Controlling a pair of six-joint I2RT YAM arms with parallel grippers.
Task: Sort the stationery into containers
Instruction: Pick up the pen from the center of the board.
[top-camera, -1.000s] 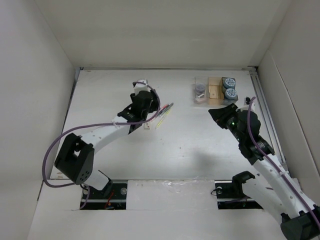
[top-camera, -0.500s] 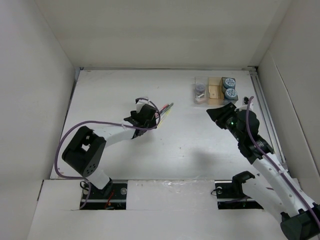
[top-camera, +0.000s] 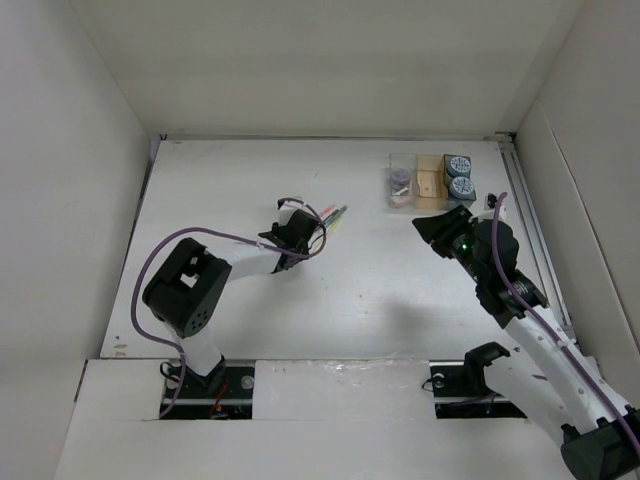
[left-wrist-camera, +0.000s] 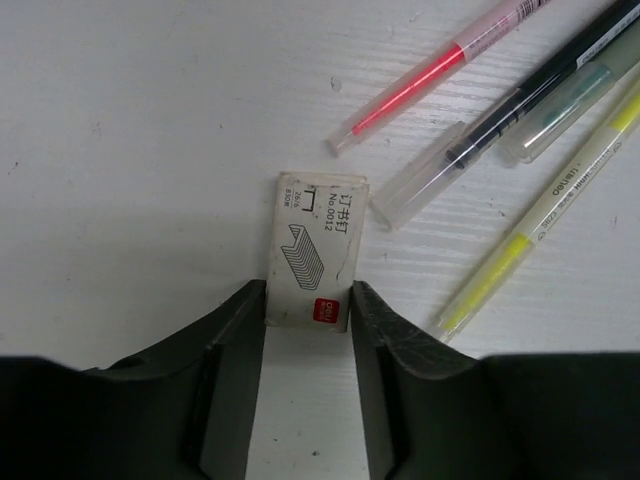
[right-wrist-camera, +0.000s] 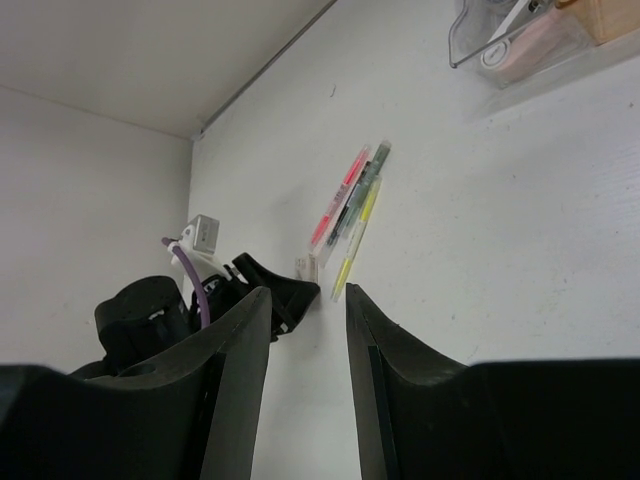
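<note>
My left gripper (left-wrist-camera: 307, 300) is down on the table, its jaws closed against both sides of the near end of a small beige staple box (left-wrist-camera: 315, 250). In the top view the left gripper (top-camera: 297, 243) covers the box. A red pen (left-wrist-camera: 430, 80), a dark pen (left-wrist-camera: 530, 95) and a yellow-green pen (left-wrist-camera: 540, 235) lie just beyond it. The organiser tray stands at the back right: a clear section (top-camera: 400, 182), a tan middle (top-camera: 430, 180) and a dark grey section (top-camera: 472, 176) with two blue-grey rolls (top-camera: 460, 176). My right gripper (top-camera: 440, 222) hangs open and empty in front of the tray.
White walls close the table in on the left, back and right. A rail (top-camera: 530, 230) runs along the right edge. The right wrist view shows the pens (right-wrist-camera: 345, 210), the left arm (right-wrist-camera: 150, 310) and the clear tray section (right-wrist-camera: 520, 40).
My left arm has dropped from above the table down onto the staple box, which now sits between its fingers. The right arm has barely moved.
</note>
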